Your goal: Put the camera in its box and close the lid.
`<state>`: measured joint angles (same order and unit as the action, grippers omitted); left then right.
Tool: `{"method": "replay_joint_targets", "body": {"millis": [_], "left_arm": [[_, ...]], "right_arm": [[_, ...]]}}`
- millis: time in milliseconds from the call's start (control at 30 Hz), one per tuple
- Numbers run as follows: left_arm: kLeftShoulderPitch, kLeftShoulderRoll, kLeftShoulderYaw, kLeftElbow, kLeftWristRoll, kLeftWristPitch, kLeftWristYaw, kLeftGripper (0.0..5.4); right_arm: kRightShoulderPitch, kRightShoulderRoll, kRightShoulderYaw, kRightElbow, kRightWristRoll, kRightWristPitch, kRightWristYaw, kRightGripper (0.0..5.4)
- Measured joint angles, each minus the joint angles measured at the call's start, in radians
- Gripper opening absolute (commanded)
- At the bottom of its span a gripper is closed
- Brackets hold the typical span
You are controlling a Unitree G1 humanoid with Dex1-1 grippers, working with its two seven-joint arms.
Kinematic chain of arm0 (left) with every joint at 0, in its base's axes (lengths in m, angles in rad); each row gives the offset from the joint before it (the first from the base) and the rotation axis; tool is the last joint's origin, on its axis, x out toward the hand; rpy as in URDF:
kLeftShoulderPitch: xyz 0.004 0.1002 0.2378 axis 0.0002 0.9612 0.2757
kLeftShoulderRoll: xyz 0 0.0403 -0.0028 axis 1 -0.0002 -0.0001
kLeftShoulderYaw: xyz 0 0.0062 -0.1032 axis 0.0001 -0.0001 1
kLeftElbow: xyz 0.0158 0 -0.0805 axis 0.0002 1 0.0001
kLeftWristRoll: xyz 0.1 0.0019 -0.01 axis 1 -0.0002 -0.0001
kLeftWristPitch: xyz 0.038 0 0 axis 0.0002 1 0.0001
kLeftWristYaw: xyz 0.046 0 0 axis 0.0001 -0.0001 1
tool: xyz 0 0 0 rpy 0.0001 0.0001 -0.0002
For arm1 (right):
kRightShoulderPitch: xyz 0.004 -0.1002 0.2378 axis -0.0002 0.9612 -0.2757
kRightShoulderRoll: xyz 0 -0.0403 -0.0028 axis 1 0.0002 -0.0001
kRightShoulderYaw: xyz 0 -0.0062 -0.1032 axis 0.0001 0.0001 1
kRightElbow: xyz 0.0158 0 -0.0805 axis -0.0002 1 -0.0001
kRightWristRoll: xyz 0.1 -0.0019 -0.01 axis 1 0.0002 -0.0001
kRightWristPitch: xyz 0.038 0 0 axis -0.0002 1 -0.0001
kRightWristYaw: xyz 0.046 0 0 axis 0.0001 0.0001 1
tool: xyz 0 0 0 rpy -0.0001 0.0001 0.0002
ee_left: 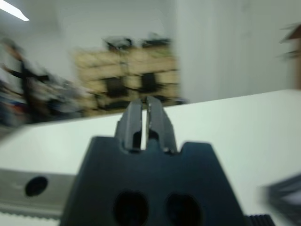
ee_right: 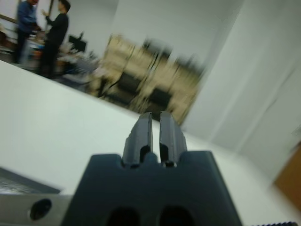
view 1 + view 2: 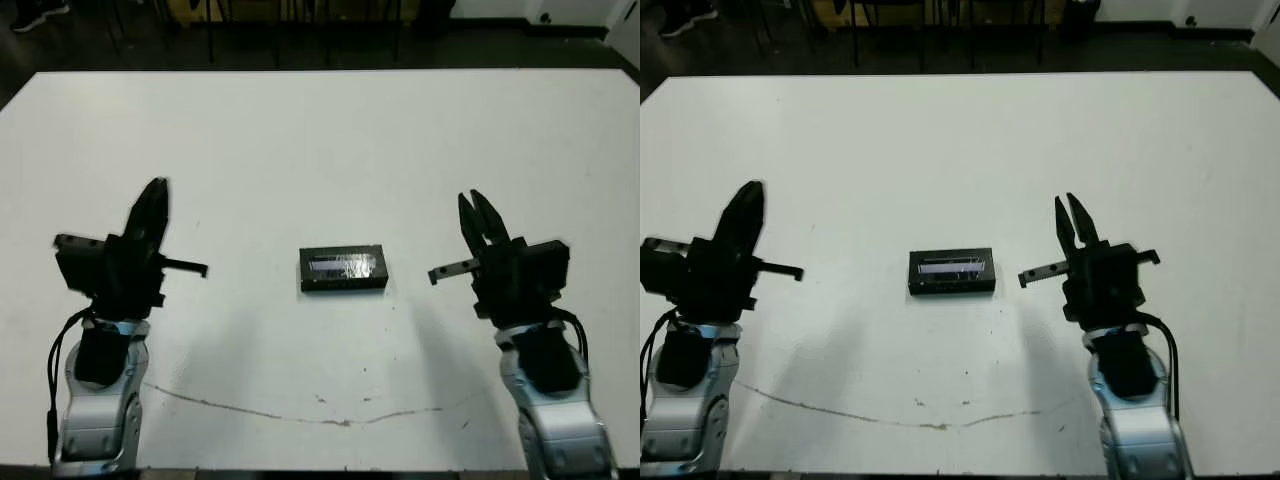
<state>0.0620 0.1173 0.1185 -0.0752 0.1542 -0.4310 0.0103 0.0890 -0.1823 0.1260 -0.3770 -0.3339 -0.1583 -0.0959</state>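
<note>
- We see the lid [image 3: 343,267], shiny panel up, lying flat and square in the middle of the table [image 3: 320,140]; we judge it sits on the box, though the tray beneath is not clearly visible.
- The camera is not in view, so we take it to be inside.
- Our left gripper [image 3: 152,210] hangs well to the left of the lid, fingers nearly together, empty.
- Our right gripper [image 3: 482,222] hangs well to its right, fingers a little parted, empty.
- We judge the task near done; next calls only for checking the lid's seating, perhaps a light press.
</note>
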Motion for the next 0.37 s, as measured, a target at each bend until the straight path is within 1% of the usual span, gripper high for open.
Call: {"method": "replay_joint_targets", "body": {"millis": [33, 67, 100, 133, 200, 267, 367], "left_arm": [[-0.006, -0.011, -0.002, 0.046, -0.017, -0.017, 0.008, 0.01], [-0.010, -0.030, -0.003, 0.074, -0.058, -0.015, 0.004, 0.01], [-0.012, -0.054, -0.006, 0.086, -0.110, -0.003, -0.004, 0.01], [-0.013, -0.078, -0.008, 0.087, -0.153, 0.019, -0.010, 0.01], [-0.013, -0.103, -0.015, 0.083, -0.198, 0.057, -0.014, 0.01], [-0.011, -0.113, -0.022, 0.066, -0.210, 0.074, -0.017, 0.01], [0.001, -0.115, -0.034, 0.031, -0.213, 0.094, -0.018, 0.01]], "right_arm": [[0.000, -0.009, 0.012, 0.042, -0.064, -0.076, -0.048, 0.00], [0.001, -0.011, 0.018, 0.071, -0.097, -0.119, -0.075, 0.00], [0.003, -0.008, 0.021, 0.089, -0.108, -0.144, -0.088, 0.00], [0.008, 0.000, 0.023, 0.094, -0.104, -0.149, -0.090, 0.00], [0.018, 0.021, 0.023, 0.093, -0.068, -0.148, -0.081, 0.00], [0.031, 0.035, 0.022, 0.085, -0.049, -0.142, -0.070, 0.00], [0.038, 0.046, 0.020, 0.078, -0.046, -0.137, -0.062, 0.00]]}}
